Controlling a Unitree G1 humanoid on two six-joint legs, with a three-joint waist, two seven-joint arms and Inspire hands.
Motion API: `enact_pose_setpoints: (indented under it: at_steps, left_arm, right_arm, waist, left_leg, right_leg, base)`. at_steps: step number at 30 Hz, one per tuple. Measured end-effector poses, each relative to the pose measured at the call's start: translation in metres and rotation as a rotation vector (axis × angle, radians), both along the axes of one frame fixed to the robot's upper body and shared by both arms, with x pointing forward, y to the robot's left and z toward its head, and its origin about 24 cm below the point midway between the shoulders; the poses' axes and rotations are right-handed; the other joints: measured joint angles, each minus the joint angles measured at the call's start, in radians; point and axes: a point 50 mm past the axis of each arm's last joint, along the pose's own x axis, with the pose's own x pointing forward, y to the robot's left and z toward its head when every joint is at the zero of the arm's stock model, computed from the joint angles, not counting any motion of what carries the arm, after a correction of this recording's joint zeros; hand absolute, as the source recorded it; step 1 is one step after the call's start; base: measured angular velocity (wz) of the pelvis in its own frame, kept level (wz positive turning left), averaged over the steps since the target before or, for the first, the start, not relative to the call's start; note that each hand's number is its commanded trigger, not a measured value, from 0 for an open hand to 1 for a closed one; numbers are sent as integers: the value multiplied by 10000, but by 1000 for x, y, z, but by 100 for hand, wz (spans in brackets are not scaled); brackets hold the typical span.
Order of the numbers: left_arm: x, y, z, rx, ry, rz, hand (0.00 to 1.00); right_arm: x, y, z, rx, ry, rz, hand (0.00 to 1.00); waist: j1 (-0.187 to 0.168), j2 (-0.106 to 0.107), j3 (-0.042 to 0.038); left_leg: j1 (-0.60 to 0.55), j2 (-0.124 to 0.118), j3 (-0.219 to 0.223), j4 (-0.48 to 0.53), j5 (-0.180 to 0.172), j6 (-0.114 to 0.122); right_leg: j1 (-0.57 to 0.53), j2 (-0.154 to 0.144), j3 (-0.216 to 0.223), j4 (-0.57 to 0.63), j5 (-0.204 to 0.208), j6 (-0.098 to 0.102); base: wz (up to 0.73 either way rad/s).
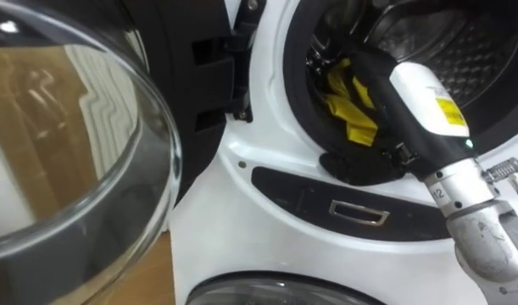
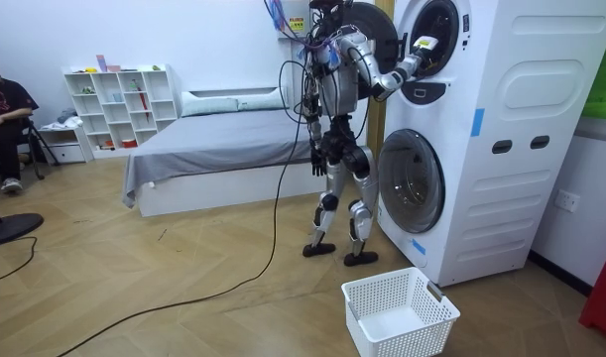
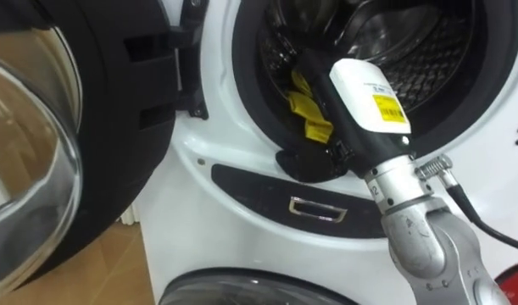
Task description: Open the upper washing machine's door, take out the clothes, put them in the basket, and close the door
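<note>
The yellow cloth (image 1: 350, 106) lay bunched at the mouth of the washer's (image 2: 501, 129) upper drum (image 1: 462, 42), against the dark door seal on the drum's left side. The right hand (image 1: 370, 78) reached into that mouth and sat right against the cloth; whether it was clamped on the cloth could not be told. A yellow label (image 1: 448, 112) sat on the white forearm cover, its print too small to read. A dark lump (image 1: 360, 165) rested on the seal's lower lip below the cloth. The door (image 1: 80, 169) stood swung open to the washer's left, its glass bowl close to the camera. Under the drum ran a dark panel (image 1: 358, 212). The robot stood facing the washer, its left hand (image 2: 318, 157) hanging at its side, fully open. A white basket (image 2: 399, 312) sat on the wood floor (image 2: 134, 278) before the washer; farther off were a bed (image 2: 223, 139), a shelf (image 2: 119, 104) and a seated person (image 2: 3, 119).
</note>
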Motion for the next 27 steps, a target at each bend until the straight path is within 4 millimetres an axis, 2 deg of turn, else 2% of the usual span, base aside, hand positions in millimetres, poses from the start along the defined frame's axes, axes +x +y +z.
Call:
enact_pose_setpoints:
  at_steps: [3,9,15,19,23,27]
  left_arm:
    - [0,0,0,18,33,9,0]
    - [6,0,0,19,-5,3,0]
    - [-8,-2,-1,-223,313,371,0]
    - [-20,-1,-1,-196,647,667,0]
    - [-21,1,0,-150,595,834,0]
    - [-19,2,1,-112,422,902,0]
  right_arm:
    - [-1,1,1,-83,-96,8,0]
    - [-1,1,2,-104,-148,23,0]
    - [-2,1,0,-99,-43,-4,0]
    - [-3,0,0,-48,-46,8,0]
    - [-3,1,1,36,-44,74,0]
    - [-3,1,1,65,51,168,0]
  waist:
    - [-83,29,-8]
    - [-272,56,-13]
    - [-365,166,2]
    - [-547,340,-31]
    - [-685,419,-42]
    - [-874,384,-64]
  left_leg:
    - [-5,-62,5,-64,64,-6]
    - [-1,-143,50,-159,137,54]
    - [301,-124,85,-284,134,136]
    - [306,-132,175,-280,82,220]
    - [310,-159,187,-280,98,262]
    - [359,-264,175,-362,127,312]
  right_leg:
    - [0,-27,54,-80,78,-68]
    - [-22,-92,107,-94,105,-67]
    - [197,-54,264,-122,120,-95]
    - [200,-80,302,-144,116,-91]
    - [200,-106,305,-140,120,-99]
    - [216,-143,308,-136,155,-296]
  base:
    - [0]
    - [0]
    - [-4]
    - [-2]
    - [-1]
    - [0]
